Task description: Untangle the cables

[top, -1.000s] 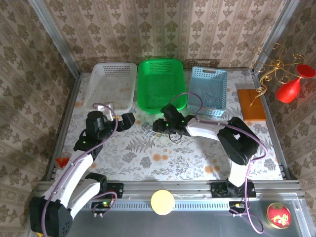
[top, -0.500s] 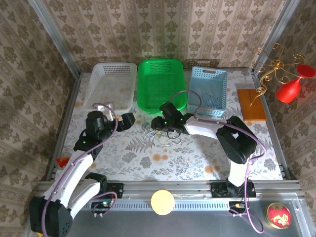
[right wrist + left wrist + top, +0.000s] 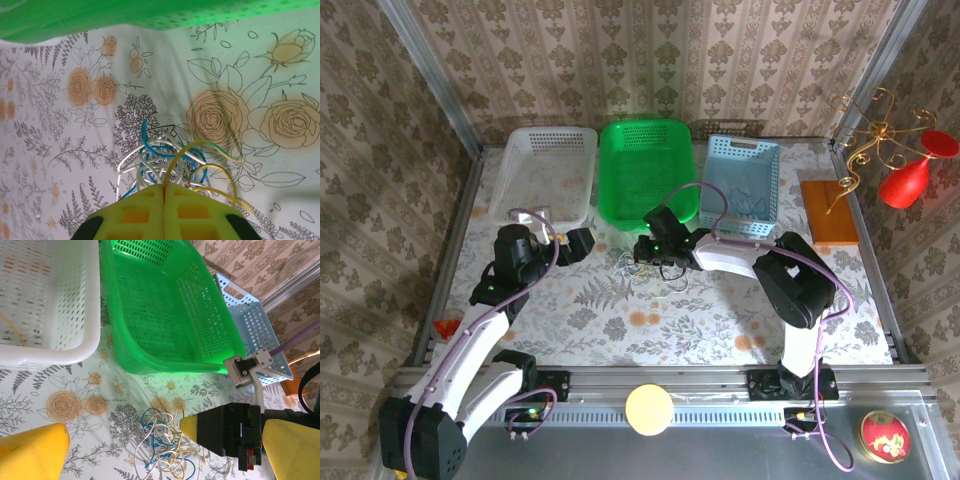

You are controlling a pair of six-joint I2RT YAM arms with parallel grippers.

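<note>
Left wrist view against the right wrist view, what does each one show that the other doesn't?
Left wrist: the white basket, the blue basket, the right hand from outside. Right wrist: that hand's fingers pinching a yellow strand of the cables. Both: those cables, the green basket, the floral cloth.

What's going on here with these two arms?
Two robot arms are untangling cables. The tangle lies on the table before the green basket. The right fingers are pinched shut on it; the left fingers hang open nearby, holding nothing. Some strands are pulled apart already.
</note>
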